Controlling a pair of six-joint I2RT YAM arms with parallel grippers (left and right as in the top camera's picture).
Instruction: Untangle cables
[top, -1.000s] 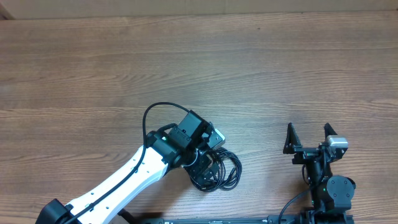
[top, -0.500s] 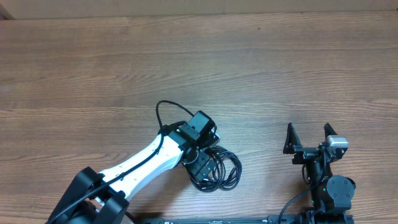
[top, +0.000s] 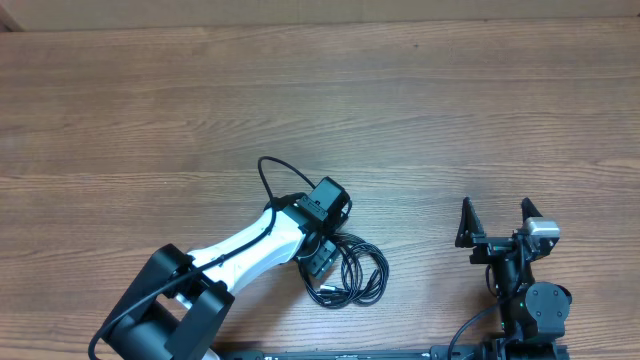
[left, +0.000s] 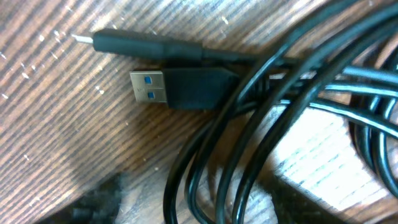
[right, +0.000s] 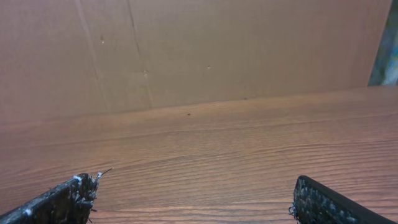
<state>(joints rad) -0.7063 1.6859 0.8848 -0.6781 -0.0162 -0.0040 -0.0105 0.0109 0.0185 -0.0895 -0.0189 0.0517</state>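
The cables (top: 362, 276) are thin black cords lying in a tangled coil on the wooden table, near the front centre. In the left wrist view the cables (left: 267, 99) fill the frame, with a blue-tongued USB plug (left: 149, 87) and a slimmer black plug (left: 118, 42) lying side by side. My left gripper (top: 322, 262) points down onto the left part of the coil; its dark fingers (left: 199, 202) sit apart on either side of several strands. My right gripper (top: 496, 222) is open and empty, well to the right of the coil, with only bare wood between its fingers (right: 193, 199).
The table (top: 420, 110) is wood-grain brown. A thicker black wire (top: 268, 178) loops off the left arm's wrist. A brown cardboard wall (right: 199, 50) stands beyond the table's far edge.
The left arm has swung and turned over the coil, its wrist shifting slightly right and down onto the cables. The coil and the right arm have not moved.
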